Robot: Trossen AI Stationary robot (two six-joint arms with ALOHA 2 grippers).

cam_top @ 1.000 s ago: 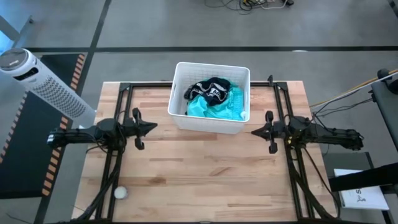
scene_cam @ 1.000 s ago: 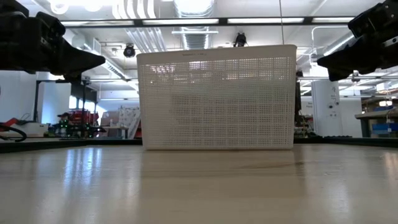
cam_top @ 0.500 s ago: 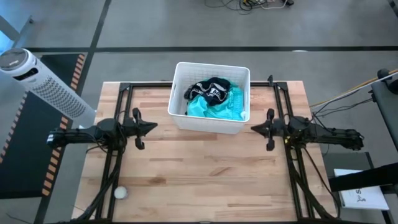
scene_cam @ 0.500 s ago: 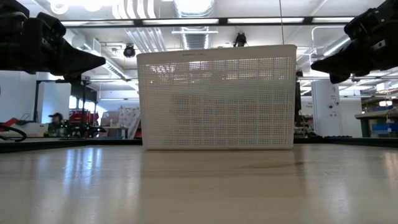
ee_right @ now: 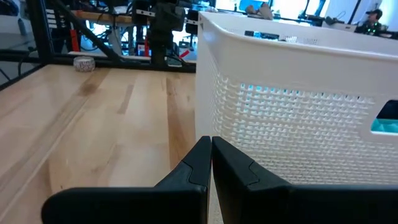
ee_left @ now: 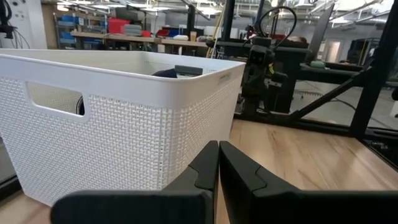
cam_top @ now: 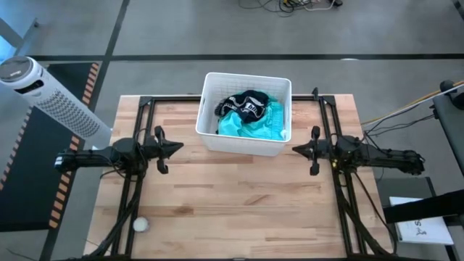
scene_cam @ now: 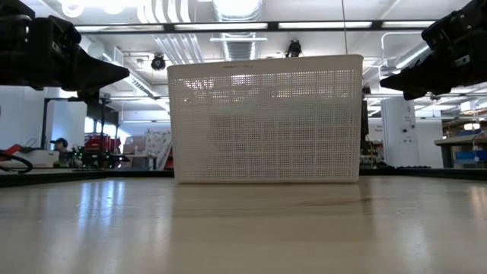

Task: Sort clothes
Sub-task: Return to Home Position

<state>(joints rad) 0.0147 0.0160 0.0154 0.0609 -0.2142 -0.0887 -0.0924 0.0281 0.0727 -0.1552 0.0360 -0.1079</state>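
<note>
The clothes point(cam_top: 250, 116) lay heaped in the white basket point(cam_top: 239, 143), teal fabric point(cam_top: 255, 127) on the near side and black shorts point(cam_top: 246, 104) with a lettered waistband behind it. None of it lay on the bench point(cam_top: 239, 203). The basket stood at the far middle of the bench, close to the far edge. The left arm's fingers point(cam_top: 176, 148) hung to its left and the right arm's fingers point(cam_top: 296, 151) to its right. Both pairs were pressed together, held nothing, and were clear of its walls. The sorting looked done. The risk I saw was a sideways swing on the way to rest: a fingertip could catch a wall and shove the light basket towards that edge.
</note>
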